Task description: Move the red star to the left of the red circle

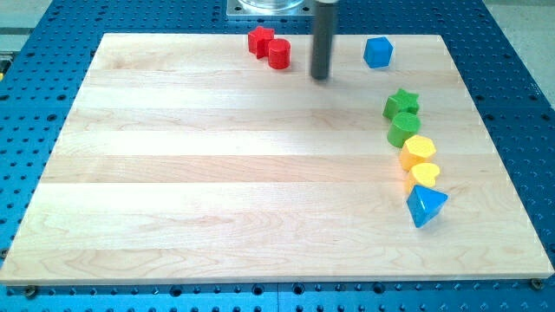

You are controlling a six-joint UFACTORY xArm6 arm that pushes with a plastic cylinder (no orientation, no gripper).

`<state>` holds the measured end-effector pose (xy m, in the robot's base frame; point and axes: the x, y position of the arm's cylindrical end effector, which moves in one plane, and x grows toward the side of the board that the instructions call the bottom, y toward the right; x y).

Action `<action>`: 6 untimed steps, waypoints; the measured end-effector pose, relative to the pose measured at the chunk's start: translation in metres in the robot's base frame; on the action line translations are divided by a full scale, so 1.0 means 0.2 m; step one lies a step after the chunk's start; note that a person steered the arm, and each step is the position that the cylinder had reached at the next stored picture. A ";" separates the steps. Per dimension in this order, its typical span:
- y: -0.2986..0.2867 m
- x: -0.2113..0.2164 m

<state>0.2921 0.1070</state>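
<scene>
The red star [258,40] lies near the view's top edge of the wooden board [217,173]. The red circle [278,54], a short cylinder, touches it on its lower right. My tip [321,77] is the end of the dark rod, a short way to the right of the red circle and slightly below it, not touching either red block.
A blue cube [378,52] sits right of the rod. Down the right side run a green star [401,103], a green circle [404,130], a yellow hexagon [418,151], a yellow heart [424,175] and a blue triangle [426,206].
</scene>
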 end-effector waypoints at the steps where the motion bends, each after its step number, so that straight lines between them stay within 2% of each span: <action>1: -0.01 -0.17; 2: -0.21 -0.32; 4: -0.58 -0.49; 6: -1.00 -0.42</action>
